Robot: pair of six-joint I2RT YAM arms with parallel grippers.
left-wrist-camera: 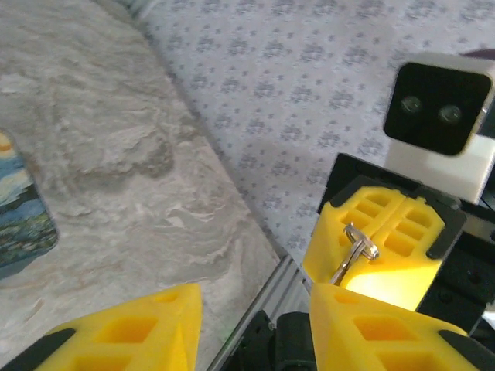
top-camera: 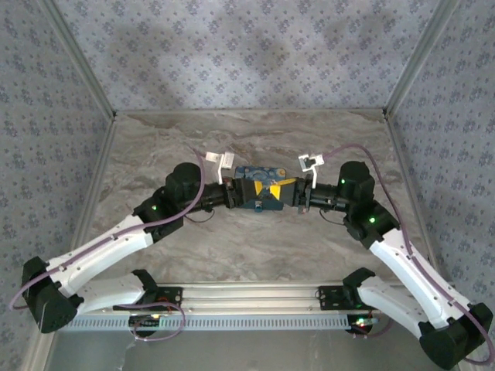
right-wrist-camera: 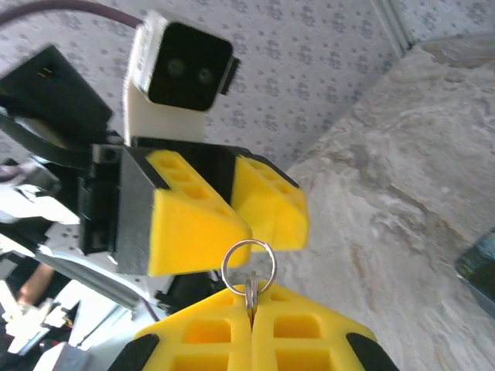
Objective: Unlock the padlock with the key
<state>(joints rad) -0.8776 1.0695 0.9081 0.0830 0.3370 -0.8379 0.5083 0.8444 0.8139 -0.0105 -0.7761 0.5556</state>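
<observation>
nearest us, well on our side of the key (left-wrist-camera: 352, 251), the rail (top-camera: 247, 297) carries both arm bases, and bare table (top-camera: 232, 247) lies between it and the key. next comes the left gripper (left-wrist-camera: 254, 309), facing the key from the left and just beside it. its yellow fingers (left-wrist-camera: 139, 328) stand apart with nothing between them. the right gripper (right-wrist-camera: 251, 300) is clamped on the key itself, pads pressed together. the key ring (right-wrist-camera: 248, 241) pokes out past the fingertips toward the left gripper. just beyond the key and lower, a blue block (top-camera: 254, 175) with a painted pattern lies on the table, held by neither gripper. we take the small blue thing at its near edge for the padlock, though we cannot make out a shackle or keyhole. the patterned wall (top-camera: 247, 54) stands well beyond the key.

our first worry is the grip. most of the key looks buried in the soft pads, ring end outward, so we judge it cannot enter a lock as it sits. a handover looks likely, and if the right jaws let go before the left ones bite, the key drops to the table. the left fingers might also catch only the loose ring, and then the key would swing and point nowhere useful. the two grippers sit so close around the key that a small overshoot would knock them together. the block is loose too, so any push from the key could slide or turn it away.
</observation>
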